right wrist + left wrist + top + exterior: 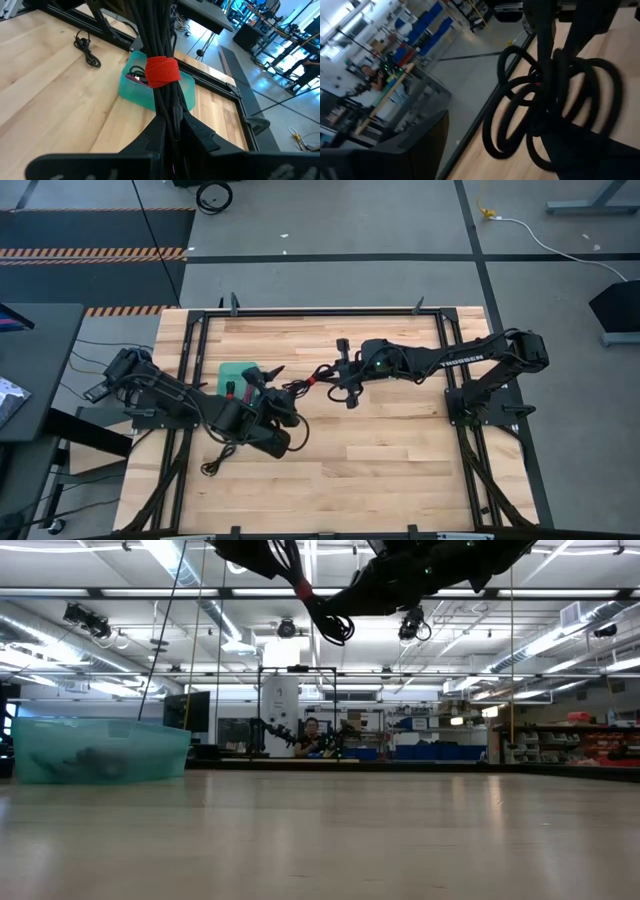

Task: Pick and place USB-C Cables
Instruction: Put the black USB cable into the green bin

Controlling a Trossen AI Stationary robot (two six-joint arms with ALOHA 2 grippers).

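right gripper | grips braided black cable | red tie

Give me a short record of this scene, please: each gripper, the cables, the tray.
right gripper: shut on a black cable with a red tie, held high above the table
left gripper: raised, close to the looped end of that cable
tray: teal, on the table, with cable inside, part of it magenta
loose cable: black, lying on the table, apart from the tray
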